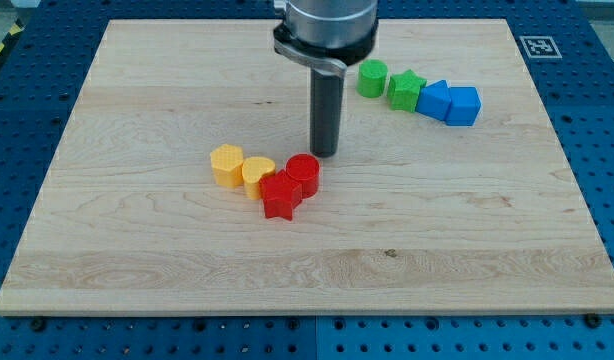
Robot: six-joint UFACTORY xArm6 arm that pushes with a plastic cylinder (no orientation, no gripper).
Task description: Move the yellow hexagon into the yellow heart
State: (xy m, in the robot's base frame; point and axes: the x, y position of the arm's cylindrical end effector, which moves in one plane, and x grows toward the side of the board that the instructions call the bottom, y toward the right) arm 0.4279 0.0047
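The yellow hexagon (227, 165) lies left of centre on the wooden board and touches the yellow heart (257, 175) on its right. A red star (280, 196) touches the heart's right side, and a red cylinder (303, 174) sits just right of the star. My tip (325, 153) rests on the board just up and right of the red cylinder, well to the right of the yellow hexagon.
A green cylinder (372, 78), a green star (407, 90) and two blue blocks (449, 102) form a row at the view's upper right. The board's edge (307, 312) runs along the bottom over a blue perforated table.
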